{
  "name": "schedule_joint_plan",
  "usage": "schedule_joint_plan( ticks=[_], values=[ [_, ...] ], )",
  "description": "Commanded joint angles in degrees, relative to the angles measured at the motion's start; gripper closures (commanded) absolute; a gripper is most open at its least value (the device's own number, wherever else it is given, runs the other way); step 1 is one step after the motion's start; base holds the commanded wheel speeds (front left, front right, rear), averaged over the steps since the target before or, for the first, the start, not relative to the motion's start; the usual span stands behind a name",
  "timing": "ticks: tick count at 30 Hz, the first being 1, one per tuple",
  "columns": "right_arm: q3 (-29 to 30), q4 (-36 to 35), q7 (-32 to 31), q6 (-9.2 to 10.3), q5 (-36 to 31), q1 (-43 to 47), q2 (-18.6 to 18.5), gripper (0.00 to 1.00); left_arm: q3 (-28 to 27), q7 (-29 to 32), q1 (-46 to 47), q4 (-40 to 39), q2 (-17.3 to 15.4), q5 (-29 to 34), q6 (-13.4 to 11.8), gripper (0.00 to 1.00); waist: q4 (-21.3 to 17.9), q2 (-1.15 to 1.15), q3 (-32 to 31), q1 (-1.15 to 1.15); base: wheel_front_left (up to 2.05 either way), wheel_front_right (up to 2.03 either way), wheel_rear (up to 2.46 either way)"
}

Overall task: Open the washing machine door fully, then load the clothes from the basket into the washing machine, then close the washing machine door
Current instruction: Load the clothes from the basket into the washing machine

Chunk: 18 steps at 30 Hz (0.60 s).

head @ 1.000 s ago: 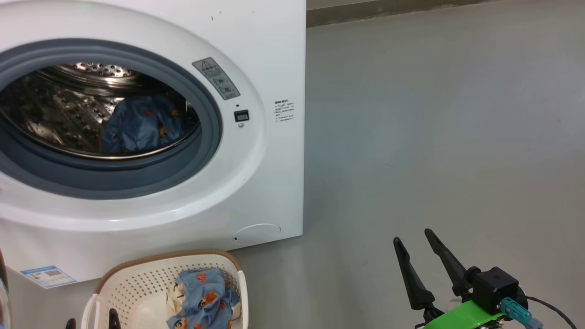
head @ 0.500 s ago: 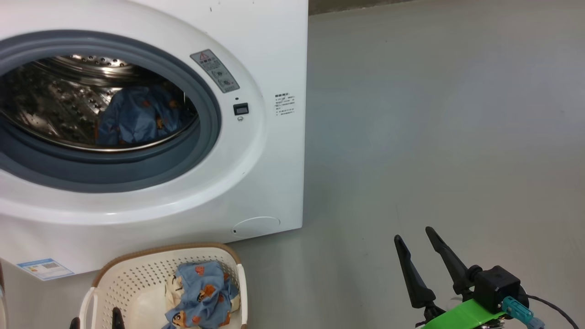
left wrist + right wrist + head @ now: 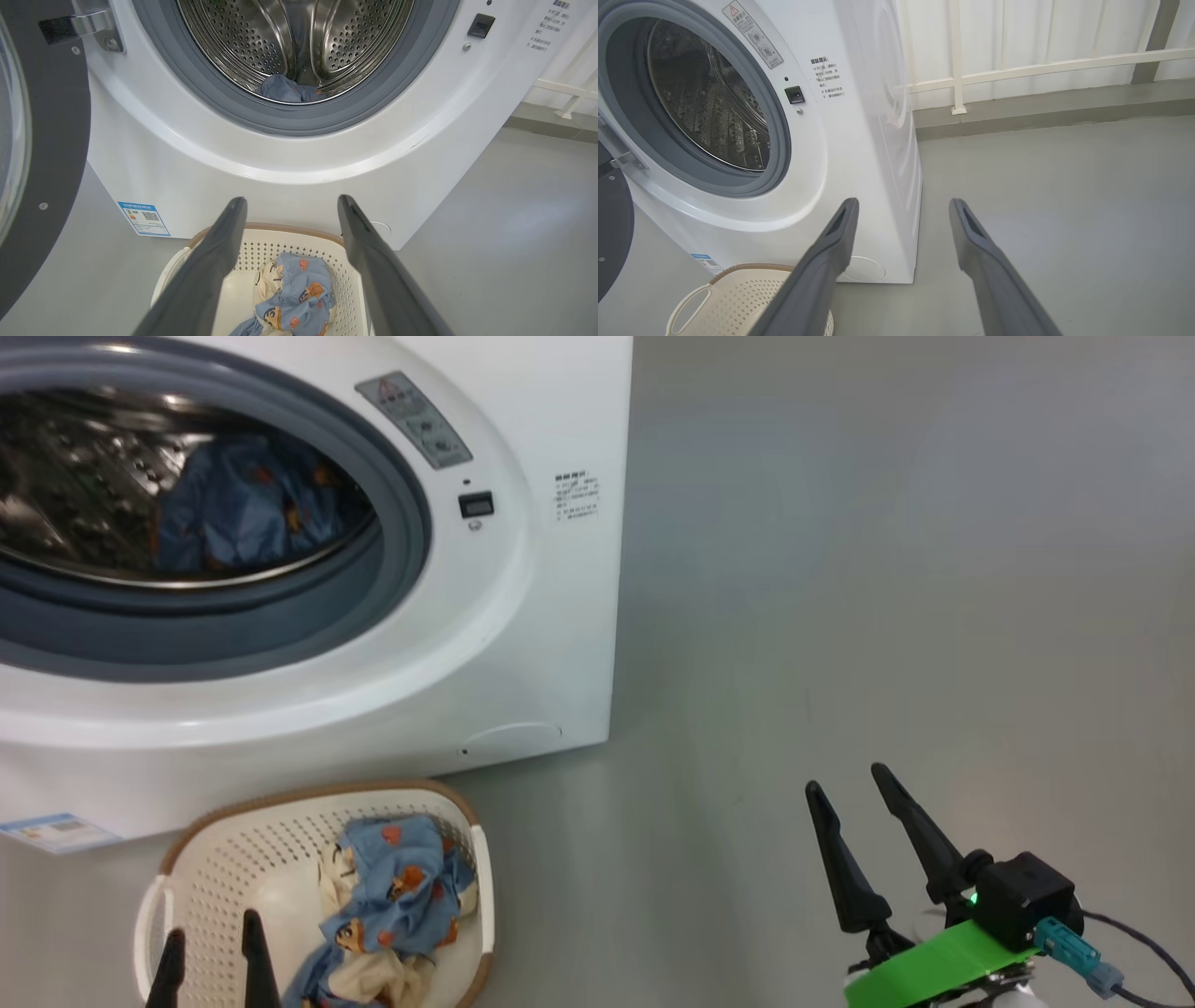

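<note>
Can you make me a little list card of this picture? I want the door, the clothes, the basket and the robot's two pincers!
washing machine door: open, swung aside
washing machine: some blue clothes already lie in its drum
basket: on the floor in front of the machine, more clothes inside
left pincer: open, empty, above the basket
right pincer: open, empty, over the floor

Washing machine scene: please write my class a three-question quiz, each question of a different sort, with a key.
1. True or false: some clothes already lie in the drum.
2. Relative to the washing machine, the basket stands: A) on top; B) on the floor in front; C) behind.
3. Fill in: the left jaws near the basket stand ____.
Key: 1 true; 2 B; 3 open.
</note>
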<state>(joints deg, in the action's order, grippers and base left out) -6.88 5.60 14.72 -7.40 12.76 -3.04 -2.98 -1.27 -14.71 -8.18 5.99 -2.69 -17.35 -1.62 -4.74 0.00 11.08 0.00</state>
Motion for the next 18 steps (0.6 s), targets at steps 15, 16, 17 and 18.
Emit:
schedule_joint_plan(
  ticks=[15,16,17,18],
  values=[
    [-0.9,-4.7,0.3,-0.09,-0.9,-6.5,0.1,0.0,-2.9,-0.3,21.1,19.2,-1.5,0.7,7.7,0.0,-2.8,0.0,20.0,0.0,0.0,0.0,0.0],
    [-0.8,-4.9,0.3,-0.09,-0.8,-6.8,0.1,0.0,-2.9,-0.3,22.7,20.5,-1.8,0.6,8.0,0.0,-2.9,0.0,21.1,0.0,0.0,0.0,0.0],
    [-0.7,-5.1,0.3,-0.09,-0.8,-7.0,0.1,0.0,-3.0,-0.3,24.1,21.7,-2.1,0.6,8.2,0.0,-3.0,0.0,22.2,0.0,0.0,0.0,0.0],
    [-0.6,-5.3,0.3,-0.09,-0.8,-7.2,0.1,0.0,-2.9,-0.3,25.5,23.1,-2.3,0.5,8.4,0.0,-3.1,0.0,23.2,0.0,0.0,0.0,0.0]
  ],
)
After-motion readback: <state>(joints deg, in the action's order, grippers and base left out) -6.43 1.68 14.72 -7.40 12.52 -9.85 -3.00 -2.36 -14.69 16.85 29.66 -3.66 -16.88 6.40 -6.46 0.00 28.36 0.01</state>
